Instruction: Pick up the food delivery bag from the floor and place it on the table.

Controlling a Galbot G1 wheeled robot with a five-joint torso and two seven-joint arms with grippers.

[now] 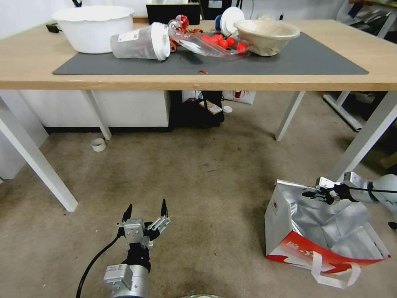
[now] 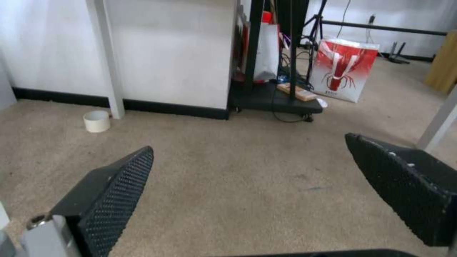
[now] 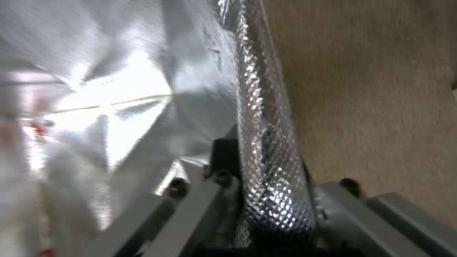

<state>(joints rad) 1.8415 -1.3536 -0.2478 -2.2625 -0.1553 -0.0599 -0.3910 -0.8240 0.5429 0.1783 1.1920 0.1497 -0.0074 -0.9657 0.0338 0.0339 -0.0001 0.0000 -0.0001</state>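
The food delivery bag (image 1: 318, 236) stands on the floor (image 1: 206, 186) in front of the table (image 1: 124, 80), beside the table's front right leg and well clear of the table top. It is a large white paper carrier: the side facing the room is plain white with a small round red logo, and the wall nearer the robot is red along the lower part with white lettering too small to read. Its mouth gapes wide open, showing a crumpled, shiny silver foil lining inside. The walls sag, so the opening is skewed instead of square. A white strap handle hangs loose from the near rim and lies in a loop on the floor.

The right gripper (image 1: 316, 193) reaches in from the right at the bag's far top rim. In the right wrist view the embossed foil edge of the bag (image 3: 266, 142) runs between its fingers (image 3: 226, 160), which are pinched onto that rim.

The left gripper (image 1: 145, 209) hangs low over bare floor, well apart from the bag and to its left, pointing towards the table. Its two dark, textured fingers (image 2: 119, 192) are spread wide with nothing between them

On the table's dark grey mat (image 1: 289, 62) lie bowls, a tipped cup and red balls
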